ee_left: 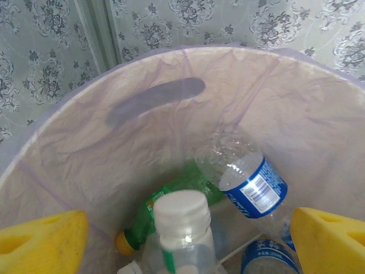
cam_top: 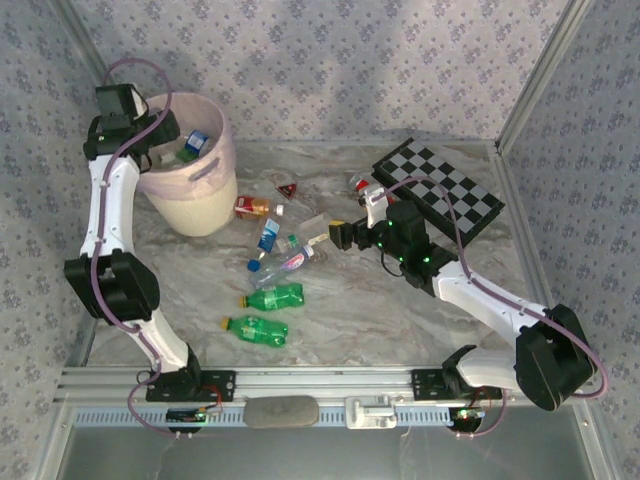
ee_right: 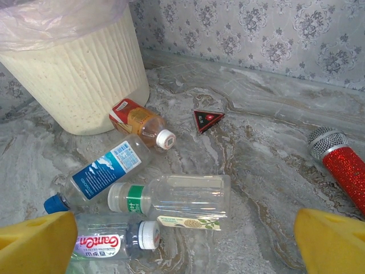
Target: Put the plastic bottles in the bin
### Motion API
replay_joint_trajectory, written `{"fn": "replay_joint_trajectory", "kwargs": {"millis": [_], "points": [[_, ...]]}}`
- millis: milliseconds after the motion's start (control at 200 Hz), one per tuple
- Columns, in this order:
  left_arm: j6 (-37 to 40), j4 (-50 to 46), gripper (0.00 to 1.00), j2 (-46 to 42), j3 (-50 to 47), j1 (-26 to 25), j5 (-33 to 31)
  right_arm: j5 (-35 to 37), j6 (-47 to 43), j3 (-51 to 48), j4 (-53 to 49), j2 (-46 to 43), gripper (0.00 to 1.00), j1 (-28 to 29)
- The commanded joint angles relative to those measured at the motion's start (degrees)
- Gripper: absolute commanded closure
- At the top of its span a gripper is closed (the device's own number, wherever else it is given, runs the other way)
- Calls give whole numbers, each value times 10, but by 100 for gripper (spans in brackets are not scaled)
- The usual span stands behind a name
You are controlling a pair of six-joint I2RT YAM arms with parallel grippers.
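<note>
Nearest me, two green bottles point(cam_top: 257, 330) lie flat, long axes nine-to-three, caps toward nine. My right gripper point(ee_right: 185, 245) hangs spread, empty, over the clear bottles point(ee_right: 171, 197). At ten o'clock my left gripper point(ee_left: 187, 240) gapes, empty, above the bin point(cam_top: 215, 172).

There's the bin point(cam_top: 200, 205) far left on the counter point(cam_top: 400, 320), several bottles point(ee_left: 251, 182) inside. Right of it, loose bottles point(cam_top: 275, 297) lie scattered mid-counter, the triangle point(cam_top: 288, 189) behind them, the chessboard point(cam_top: 440, 185) off at the far right.
</note>
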Motion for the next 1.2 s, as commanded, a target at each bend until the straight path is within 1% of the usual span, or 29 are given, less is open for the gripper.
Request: {"fn": "replay_joint_trajectory", "kwargs": {"millis": [0, 105, 200, 385, 490, 550, 615, 685, 785, 885, 940, 1049, 1194], "points": [[-21, -1, 6, -60, 14, 1, 38, -7, 20, 2, -2, -2, 1, -4], [-28, 3, 3, -100, -8, -9, 72, -11, 27, 10, -5, 11, 1, -5], [-27, -3, 0, -143, -36, -33, 91, -6, 33, 20, -12, 26, 1, -4], [-32, -6, 0, -248, -137, -122, 62, 0, 50, 29, -5, 55, 1, -11], [-67, -16, 0, -300, -205, -173, 49, -4, 65, 39, -7, 74, 1, -17], [-80, -18, 0, -324, -248, -203, 55, -6, 73, 44, -11, 83, 1, -20], [-100, -26, 0, -345, -284, -240, 39, -6, 80, 46, -14, 89, 1, -23], [-141, -45, 0, -368, -334, -274, 34, -7, 88, 47, -14, 94, 1, -26], [-228, -44, 0, -400, -424, -328, 34, -7, 97, 44, -13, 99, 1, -30], [-301, -74, 0, -423, -494, -395, -2, -7, 103, 38, -10, 103, 1, -33], [-344, -94, 0, -435, -524, -433, -23, -9, 105, 36, -9, 104, 1, -35], [-422, -115, 0, -454, -577, -497, -36, -13, 108, 33, -11, 108, 1, -38], [-495, -155, 0, -473, -614, -556, -33, -17, 111, 30, -20, 109, 1, -41]]}}
